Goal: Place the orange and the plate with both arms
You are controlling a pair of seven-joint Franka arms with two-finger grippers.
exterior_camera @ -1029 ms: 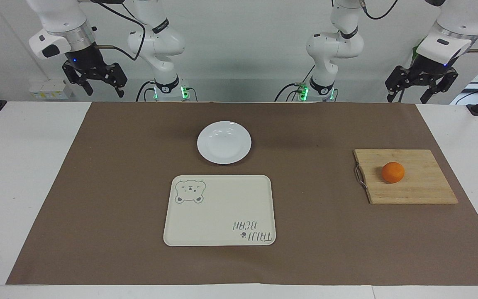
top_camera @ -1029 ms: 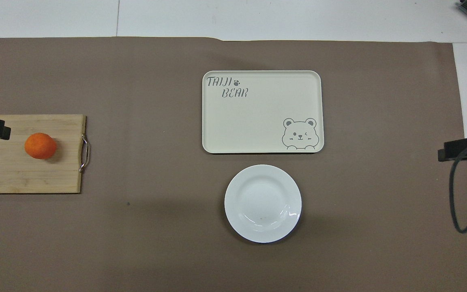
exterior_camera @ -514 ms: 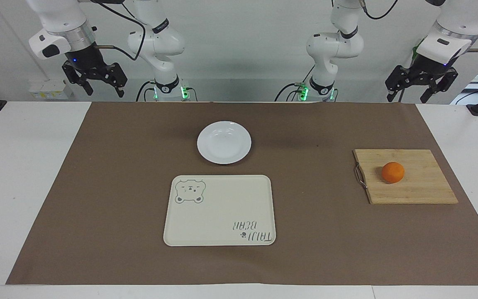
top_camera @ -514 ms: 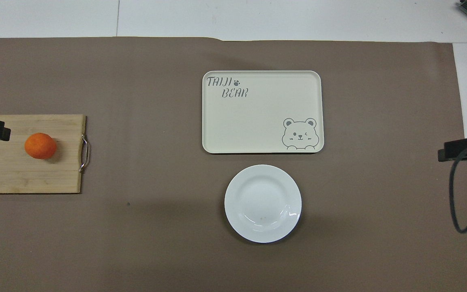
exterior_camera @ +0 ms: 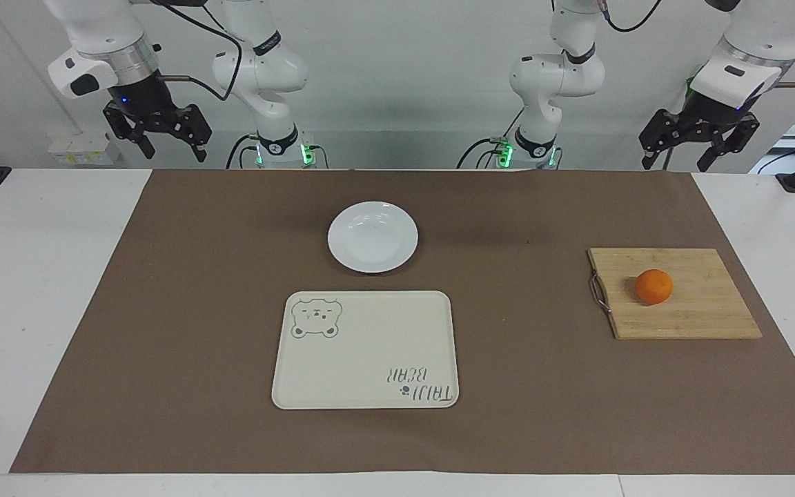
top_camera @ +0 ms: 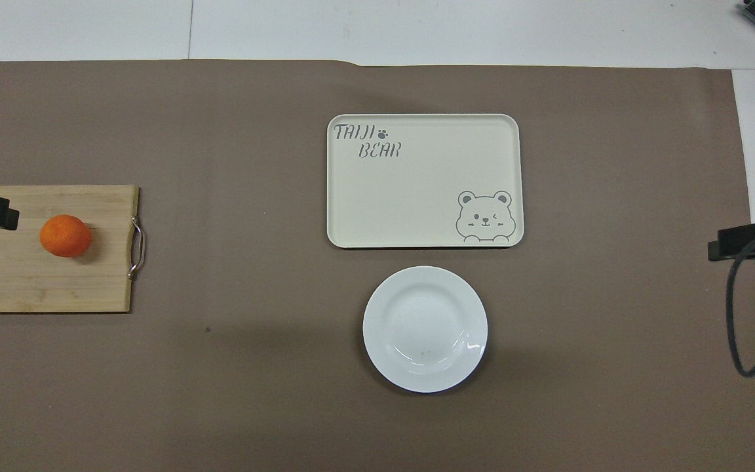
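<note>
The orange [exterior_camera: 653, 286] [top_camera: 65, 235] rests on a wooden cutting board [exterior_camera: 701, 314] toward the left arm's end of the table. The white plate [exterior_camera: 373, 237] [top_camera: 425, 329] lies empty on the brown mat, midway between the arms. My left gripper [exterior_camera: 677, 164] hangs open high over the table's edge at its own end, well clear of the orange. Over the same edge at the other end, my right gripper [exterior_camera: 173, 150] is raised and open with nothing in it, well apart from the plate.
A cream rectangular tray [exterior_camera: 366, 350] [top_camera: 425, 180] with a bear drawing lies just farther from the robots than the plate. The cutting board [top_camera: 37, 288] has a metal handle on the side toward the tray. A brown mat [exterior_camera: 542, 386] covers most of the table.
Both grippers have stayed where they were. Nothing on the table has moved.
</note>
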